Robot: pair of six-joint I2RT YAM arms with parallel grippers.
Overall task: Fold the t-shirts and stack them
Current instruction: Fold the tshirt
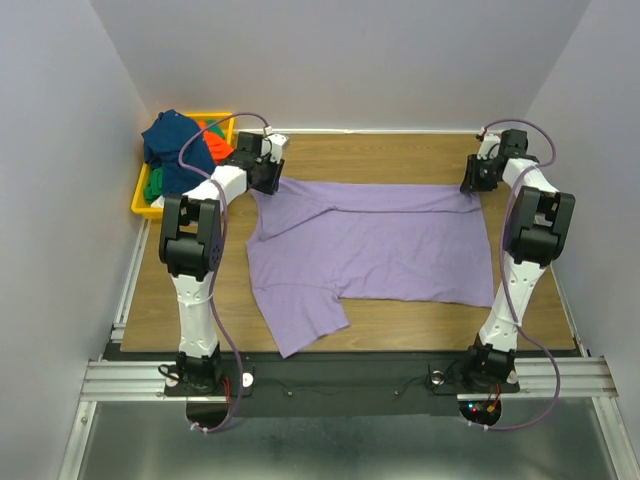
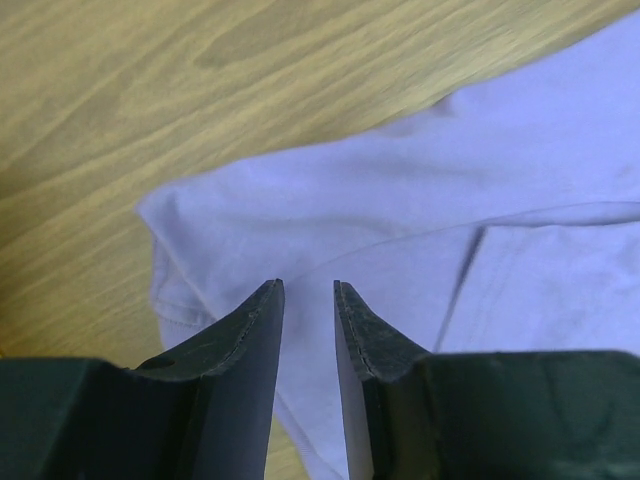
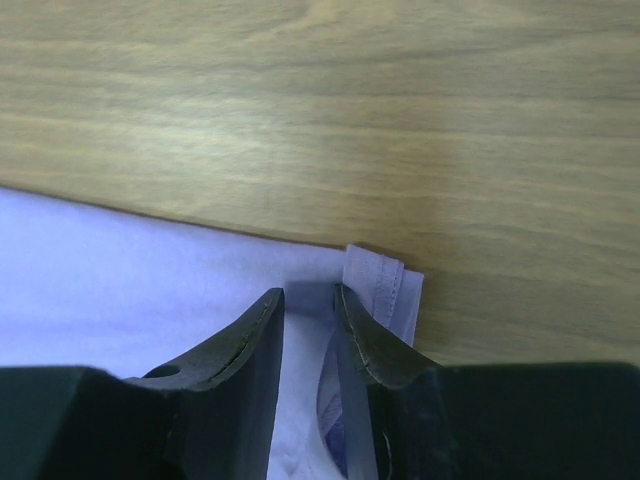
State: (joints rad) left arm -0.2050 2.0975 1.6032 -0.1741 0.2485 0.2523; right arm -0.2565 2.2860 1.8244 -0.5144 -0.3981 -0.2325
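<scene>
The lavender-purple short-sleeved cloth t-shirt point(image 1: 380, 250) lies spread on the wooden counter point(image 1: 400, 150), with a strip folded over along its far edge. The left gripper point(image 2: 308, 285) hovers over the shirt's far-left corner, jaws slightly parted and grasping nothing. The right gripper point(image 3: 308, 290) sits at the far-right hem corner, jaws likewise parted over the cloth.

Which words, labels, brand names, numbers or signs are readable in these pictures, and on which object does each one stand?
None: no text can be read in any view.
The lavender t-shirt is plain, with no print or label showing.
The yellow bin and the piled shirts in it show no lettering.
</scene>
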